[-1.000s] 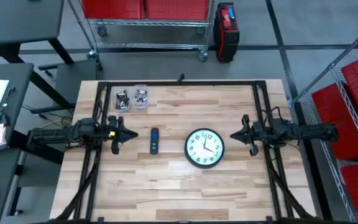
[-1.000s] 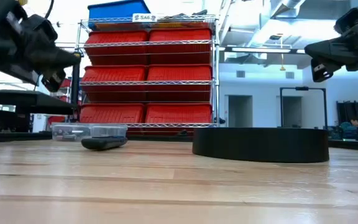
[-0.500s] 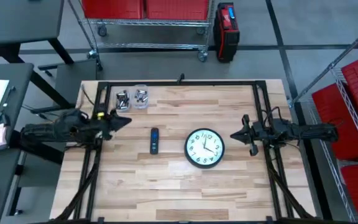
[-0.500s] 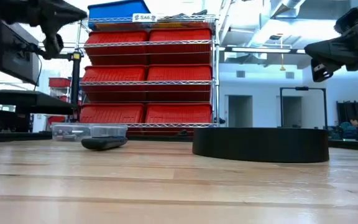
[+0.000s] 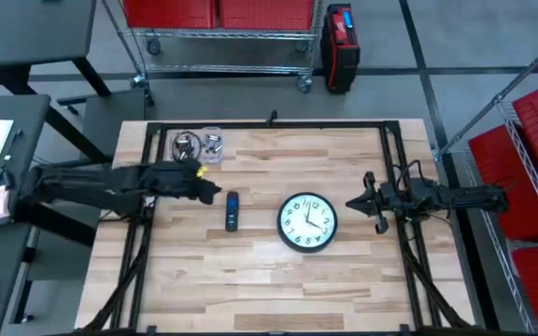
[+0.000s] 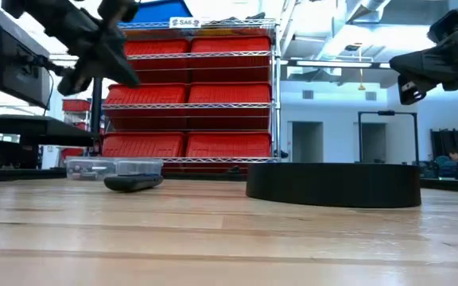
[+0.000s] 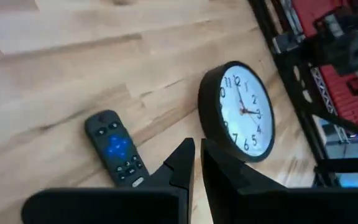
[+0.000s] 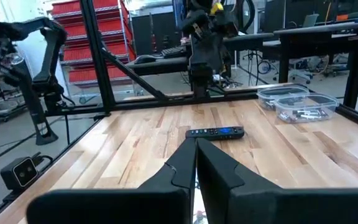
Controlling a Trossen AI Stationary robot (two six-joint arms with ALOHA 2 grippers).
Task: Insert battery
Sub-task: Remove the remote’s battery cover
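Two grippers, both pressed together and empty: the left gripper [image 5: 215,195] hovers just beside the remote [image 5: 232,211]. Descending closed, it could knock the remote askew.

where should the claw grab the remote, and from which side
Probably across its narrow width, near the middle of the remote, coming straight down from above. It lies flat on the table with its buttons up and its long axis running away from the front edge, so the long edges are the only faces the left claw, nearest it, could pinch.
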